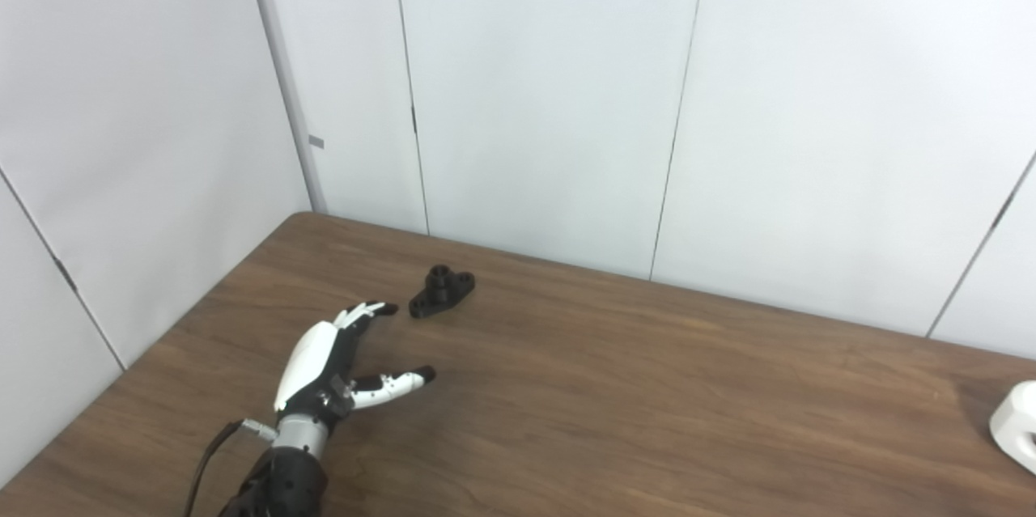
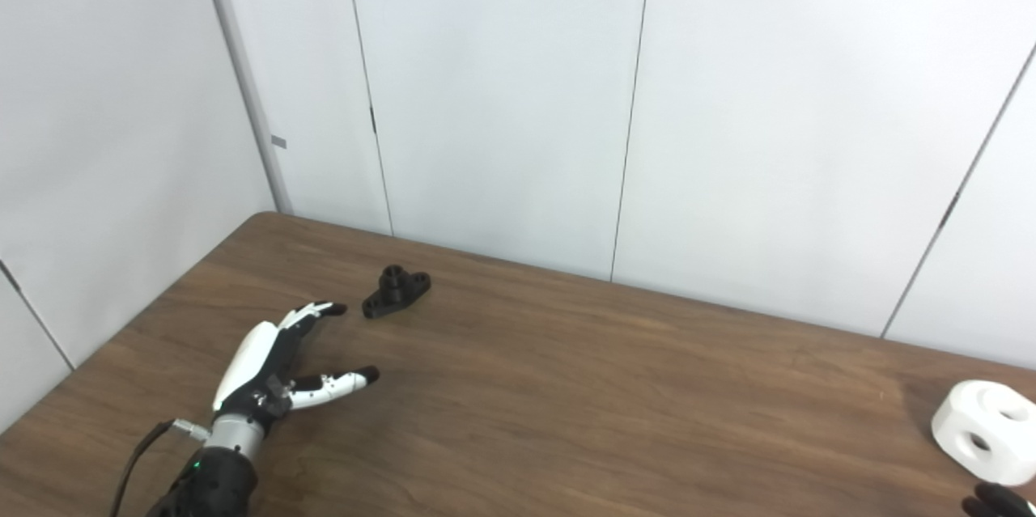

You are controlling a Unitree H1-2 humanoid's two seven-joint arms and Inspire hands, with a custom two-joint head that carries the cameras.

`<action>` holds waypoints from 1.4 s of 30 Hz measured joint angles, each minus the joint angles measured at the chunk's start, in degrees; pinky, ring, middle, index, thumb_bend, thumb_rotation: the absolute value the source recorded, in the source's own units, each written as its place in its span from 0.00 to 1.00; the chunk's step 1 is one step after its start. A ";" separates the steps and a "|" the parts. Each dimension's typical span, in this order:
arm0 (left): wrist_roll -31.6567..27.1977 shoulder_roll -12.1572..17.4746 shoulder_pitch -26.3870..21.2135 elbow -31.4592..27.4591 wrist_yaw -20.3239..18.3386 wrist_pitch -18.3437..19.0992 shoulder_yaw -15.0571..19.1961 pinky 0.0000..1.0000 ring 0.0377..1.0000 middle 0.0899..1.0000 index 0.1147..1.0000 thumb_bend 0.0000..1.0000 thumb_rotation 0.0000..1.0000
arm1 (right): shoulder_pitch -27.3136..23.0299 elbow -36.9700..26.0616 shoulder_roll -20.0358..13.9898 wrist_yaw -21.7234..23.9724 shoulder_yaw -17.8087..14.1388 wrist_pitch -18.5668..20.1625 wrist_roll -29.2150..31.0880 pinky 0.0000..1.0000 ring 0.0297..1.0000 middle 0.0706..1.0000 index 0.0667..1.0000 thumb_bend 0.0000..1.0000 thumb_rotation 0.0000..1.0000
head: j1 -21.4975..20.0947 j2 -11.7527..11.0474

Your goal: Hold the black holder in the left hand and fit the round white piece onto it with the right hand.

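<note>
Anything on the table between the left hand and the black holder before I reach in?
Nothing: both eye views show only bare wooden table between the open left hand and the black holder.

A brown wood-grain table [image 2: 566, 387] with a rounded far-left corner stands against white panelled walls. A small black plastic holder [image 2: 396, 290], with a raised ring between two flat lobes, lies on it near the far-left corner. A round white plastic piece [image 2: 983, 430] with dark holes, possibly hollow, rests on the surface near the right edge, well apart from the holder.
</note>
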 measured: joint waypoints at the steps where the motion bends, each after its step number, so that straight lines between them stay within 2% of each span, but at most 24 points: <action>1: 0.09 0.09 -0.36 1.02 0.26 0.00 -0.01 0.98 0.99 0.93 0.82 0.82 0.30 | 0.02 0.00 -0.02 0.01 0.00 -0.01 0.00 0.76 0.87 0.87 0.83 0.92 0.83 | 0.00 0.17; 6: 0.94 0.77 -3.07 6.18 1.03 -0.04 -1.01 1.00 1.00 0.93 0.82 0.84 0.34 | 0.08 0.00 -0.03 -0.02 0.00 -0.03 -0.16 0.78 0.88 0.88 0.84 0.91 0.84 | 0.09 -0.09; 14: 2.48 2.85 -9.18 13.05 2.67 0.00 -3.02 1.00 0.99 0.93 0.82 0.84 0.32 | 0.10 0.00 -0.01 -0.10 0.01 -0.19 -0.61 0.82 0.90 0.89 0.86 0.89 0.86 | -0.18 -0.09; 23: 3.00 3.19 -13.06 20.29 5.06 -0.01 -4.99 1.00 0.99 0.93 0.82 0.85 0.32 | 0.17 -0.02 0.04 -0.41 0.03 -0.13 -1.02 0.87 0.92 0.91 0.88 0.87 0.87 | -0.09 0.26; 35: 3.09 3.69 -18.54 26.33 7.09 0.16 -7.40 1.00 0.99 0.93 0.81 0.86 0.35 | 0.24 -0.05 0.08 -0.80 0.05 0.12 -1.41 0.94 0.97 0.95 0.92 0.86 0.90 | -0.17 0.53; 42: 3.09 3.83 -21.83 30.46 7.53 1.06 -8.97 1.00 0.99 0.93 0.81 0.86 0.37 | 0.33 -0.42 0.19 -0.96 0.06 0.14 -1.59 0.95 0.96 0.95 0.92 0.84 0.91 | -0.79 2.02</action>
